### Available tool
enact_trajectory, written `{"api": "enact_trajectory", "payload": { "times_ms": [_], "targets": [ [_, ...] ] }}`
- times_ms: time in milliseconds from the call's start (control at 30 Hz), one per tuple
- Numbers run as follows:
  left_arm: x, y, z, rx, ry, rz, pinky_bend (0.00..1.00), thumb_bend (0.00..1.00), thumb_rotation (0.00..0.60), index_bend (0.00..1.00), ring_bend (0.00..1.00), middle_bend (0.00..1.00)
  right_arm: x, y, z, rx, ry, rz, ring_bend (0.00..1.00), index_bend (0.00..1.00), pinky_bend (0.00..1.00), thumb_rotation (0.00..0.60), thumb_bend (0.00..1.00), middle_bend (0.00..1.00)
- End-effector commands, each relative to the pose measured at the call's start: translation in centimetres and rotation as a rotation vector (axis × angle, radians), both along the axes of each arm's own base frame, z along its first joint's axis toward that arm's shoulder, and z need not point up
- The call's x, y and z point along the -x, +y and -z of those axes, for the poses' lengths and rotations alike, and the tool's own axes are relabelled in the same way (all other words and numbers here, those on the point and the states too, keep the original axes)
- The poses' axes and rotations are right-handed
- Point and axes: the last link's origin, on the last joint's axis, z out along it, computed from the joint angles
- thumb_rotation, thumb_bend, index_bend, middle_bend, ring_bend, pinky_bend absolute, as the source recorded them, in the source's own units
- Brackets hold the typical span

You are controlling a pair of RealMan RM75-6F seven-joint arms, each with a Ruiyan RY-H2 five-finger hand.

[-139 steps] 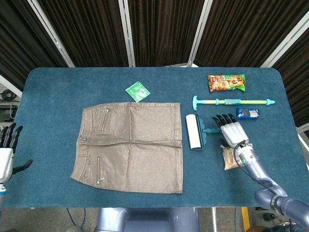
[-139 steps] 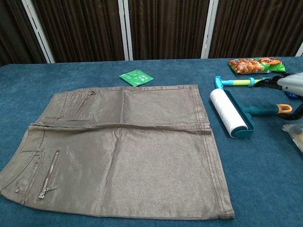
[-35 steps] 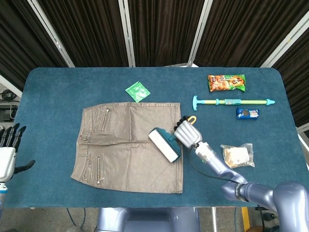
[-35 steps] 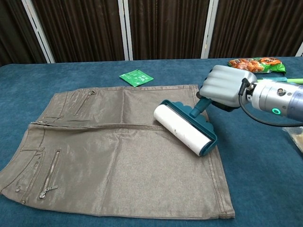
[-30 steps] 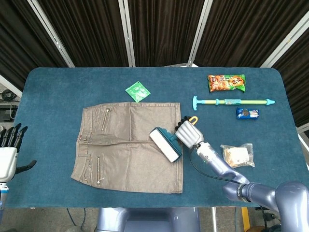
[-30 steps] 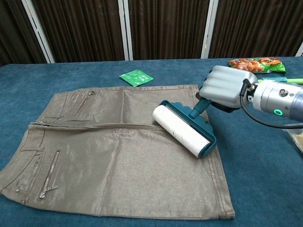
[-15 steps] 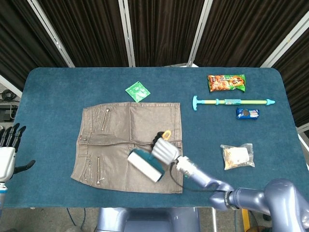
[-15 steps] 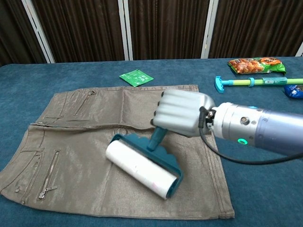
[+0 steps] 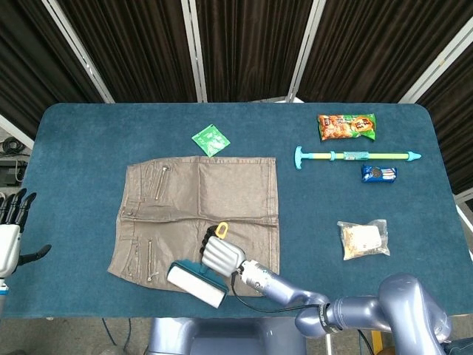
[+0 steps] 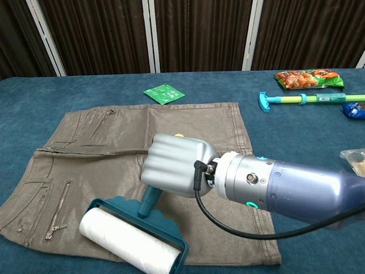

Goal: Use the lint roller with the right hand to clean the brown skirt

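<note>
The right robot hand (image 10: 174, 165) is closed around the teal handle of the lint roller (image 10: 131, 240), with the fingers wrapped tight. The roller's white drum lies at the near edge of the skirt (image 9: 199, 196), partly over the hem, in a teal frame. In the head view the roller (image 9: 196, 281) sits at the lower border of the skirt, and an orange loop of the handle sticks out above the right robot hand (image 9: 220, 255).

The brown skirt lies flat on the blue table (image 9: 74, 148), with its waistband to the left and two zip pockets visible there.

The left robot hand (image 9: 11, 222) is at the left edge of the head view, beside the table, with its fingers spread and holding nothing.

A clear bag (image 9: 362, 238) on the right holds something pale brown; I cannot tell what. A small blue packet (image 9: 378, 174) shows dark round cookies on its print, but the writing is too small to read. An orange and green snack bag (image 9: 346, 126) lies at the far side, text not readable. Between them is a long green and yellow stick (image 9: 355, 156) with a teal T-shaped end. A small green sachet (image 9: 211, 140) lies above the skirt.
</note>
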Motion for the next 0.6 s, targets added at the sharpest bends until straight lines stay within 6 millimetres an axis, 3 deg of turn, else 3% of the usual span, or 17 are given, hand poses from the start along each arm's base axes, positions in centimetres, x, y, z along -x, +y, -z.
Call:
{"api": "enact_trajectory", "payload": {
  "times_ms": [33,433,600],
  "targets": [
    [0.0,0.0,0.0,0.001,-0.001,-0.002,0.0,0.0,0.6,0.0,0.0,0.0,0.9,-1.2,-0.8,0.042,0.007,0.023,0.41,0.48,0.4,0.6,0.96,0.52],
    [-0.3,0.0,0.6,0.011,0.011,0.003,0.0,0.0,0.6,0.0,0.0,0.0,8.3,-8.2,-6.5,0.26,0.067,0.214,0.41,0.48,0.4,0.6,0.96,0.52],
    [-0.4,0.1,0.7,0.014,0.016,0.003,0.0,0.0,0.6,0.0,0.0,0.0,10.8,-9.9,-8.1,0.324,0.088,0.278,0.41,0.48,0.4,0.6,0.96,0.52]
  ]
}}
